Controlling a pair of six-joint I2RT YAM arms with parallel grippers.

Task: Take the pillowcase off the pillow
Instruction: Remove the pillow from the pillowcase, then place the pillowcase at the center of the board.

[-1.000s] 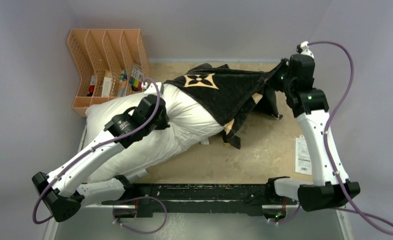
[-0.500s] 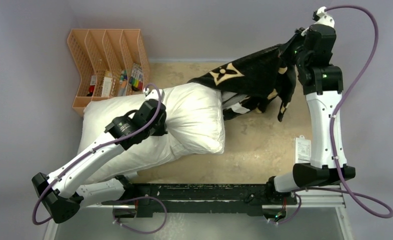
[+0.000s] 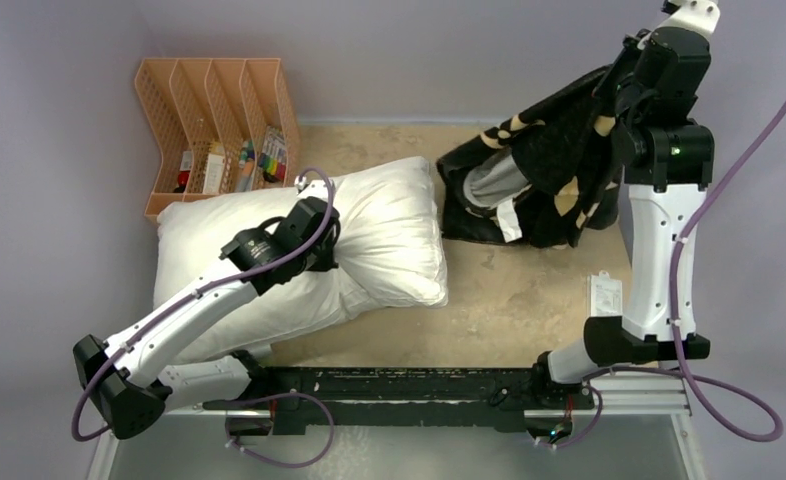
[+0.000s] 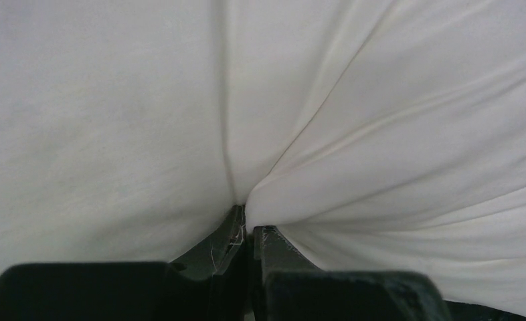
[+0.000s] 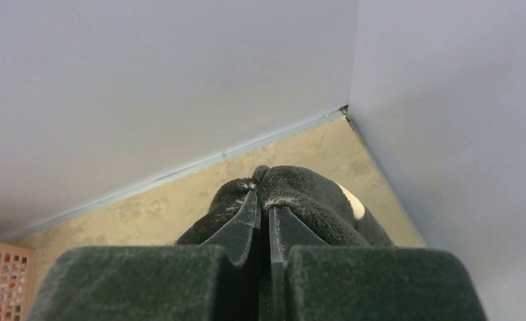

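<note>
The right gripper (image 5: 264, 200) is pressed together on a fold of the pillowcase (image 5: 307, 200), with plush pile bulging past both fingertips. The cover hangs from that pinch at about one o'clock over the table (image 3: 529, 300), and its lower folds are heaped on the surface. The left gripper (image 4: 248, 227) pinches a tuck of the pillow (image 4: 381, 134), and creases fan out from the bite. The pillow lies at about nine to ten o'clock, bare as far as I can see. The cover's nearest hem sits just beside its two-o'clock corner.

The risks, as I judge them:
- The plush could creep out of so small a bite, because the cover's whole hanging weight pulls on it.
- The trailing hem could drag against the pillow corner if it swings back toward nine o'clock.
- If the cover is let go where it hangs, the heap may slump toward the table's three-o'clock edge.

The pillowcase is thick black pile with tan motifs and a pale grey lining showing at its mouth. It is limp and shapeless. The pillow is smooth white cloth, puffy, wrinkled and roughly rectangular.
</note>
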